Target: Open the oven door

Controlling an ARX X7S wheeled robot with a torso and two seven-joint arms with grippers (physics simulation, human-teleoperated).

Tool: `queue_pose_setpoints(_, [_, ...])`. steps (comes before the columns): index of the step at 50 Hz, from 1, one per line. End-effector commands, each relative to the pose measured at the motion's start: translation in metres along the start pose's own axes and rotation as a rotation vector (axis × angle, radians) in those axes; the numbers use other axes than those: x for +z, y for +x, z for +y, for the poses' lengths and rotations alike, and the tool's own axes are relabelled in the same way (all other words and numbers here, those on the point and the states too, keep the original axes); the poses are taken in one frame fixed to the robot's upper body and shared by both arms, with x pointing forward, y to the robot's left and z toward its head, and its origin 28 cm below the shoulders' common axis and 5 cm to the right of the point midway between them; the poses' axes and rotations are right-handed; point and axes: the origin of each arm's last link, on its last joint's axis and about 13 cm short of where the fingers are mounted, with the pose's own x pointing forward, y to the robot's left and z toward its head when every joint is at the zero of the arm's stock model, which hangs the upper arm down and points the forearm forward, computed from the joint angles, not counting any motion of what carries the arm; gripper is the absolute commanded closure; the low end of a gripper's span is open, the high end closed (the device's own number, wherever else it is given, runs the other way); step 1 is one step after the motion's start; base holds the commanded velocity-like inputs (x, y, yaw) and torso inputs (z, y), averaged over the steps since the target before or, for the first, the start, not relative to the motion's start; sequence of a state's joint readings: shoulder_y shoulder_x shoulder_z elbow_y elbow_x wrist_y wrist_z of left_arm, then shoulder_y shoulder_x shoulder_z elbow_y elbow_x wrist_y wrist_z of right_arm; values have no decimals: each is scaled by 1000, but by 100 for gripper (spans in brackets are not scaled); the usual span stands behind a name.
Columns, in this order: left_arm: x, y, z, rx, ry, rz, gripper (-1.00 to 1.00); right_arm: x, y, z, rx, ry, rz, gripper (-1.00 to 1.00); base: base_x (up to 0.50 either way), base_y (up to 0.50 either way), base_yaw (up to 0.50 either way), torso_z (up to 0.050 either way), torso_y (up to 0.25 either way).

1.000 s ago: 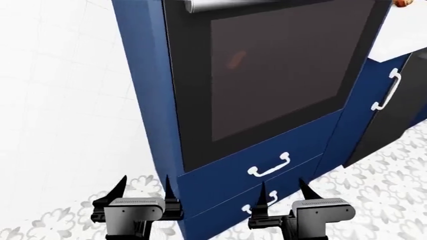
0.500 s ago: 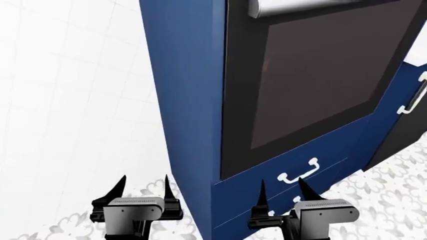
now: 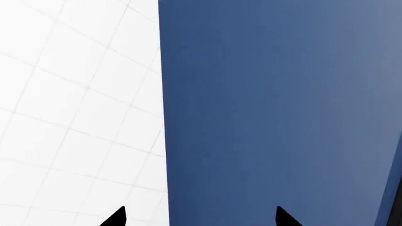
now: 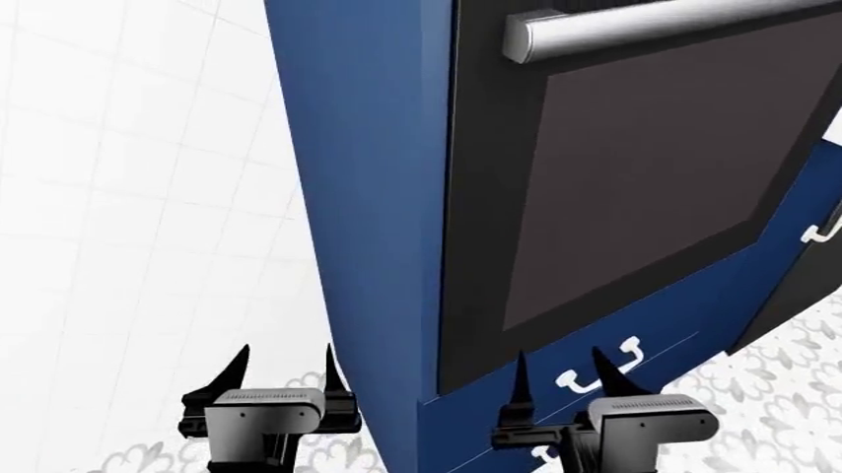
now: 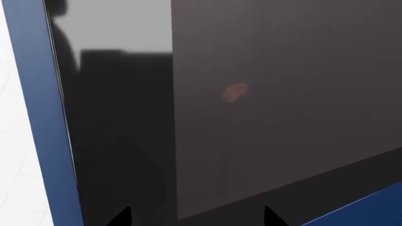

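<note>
The oven door (image 4: 618, 197) is a glossy black panel with a dark glass window, shut flat in its navy cabinet (image 4: 369, 197). Its silver bar handle (image 4: 632, 25) runs across the top of the head view. My left gripper (image 4: 283, 370) is open and low, in front of the cabinet's blue side. My right gripper (image 4: 563, 379) is open too, low in front of the door's bottom edge, touching nothing. The right wrist view looks straight at the oven door (image 5: 251, 103) glass. In the left wrist view only the blue cabinet (image 3: 276, 113) side and white wall show past the fingertips.
Below the door are navy drawers with white curved handles (image 4: 598, 367). A white tiled wall (image 4: 118, 197) lies to the left of the cabinet. More navy cabinetry with a white handle (image 4: 822, 232) and a black panel stand at the right edge. Patterned floor (image 4: 776, 374) shows below.
The view has swung and closed in: the oven and cabinet have shifted right and grown larger, and the handle sits lower in frame. Both grippers hold the same pose, open.
</note>
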State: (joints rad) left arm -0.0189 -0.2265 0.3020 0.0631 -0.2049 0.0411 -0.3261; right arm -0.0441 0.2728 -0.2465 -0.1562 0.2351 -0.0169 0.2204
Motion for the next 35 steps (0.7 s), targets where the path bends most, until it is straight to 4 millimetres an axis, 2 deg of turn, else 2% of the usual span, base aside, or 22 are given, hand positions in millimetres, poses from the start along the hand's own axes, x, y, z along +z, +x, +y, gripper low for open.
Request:
queue_pose_setpoints(1, [0,0,0,2,-3,1,-100,0,0,0,-7,3,-16,-100,0,0,0,0,0])
queue_pose_setpoints(8, [-1,1,0,5,-9,0,-100,0,-1,0,-6,0,-18,-100,0,0,0,-3,0])
queue_pose_setpoints(35, [0,0,0,-16,-27,21,-100,1,-1,0,-2,5,-22,-100,0,0,0,-50,0])
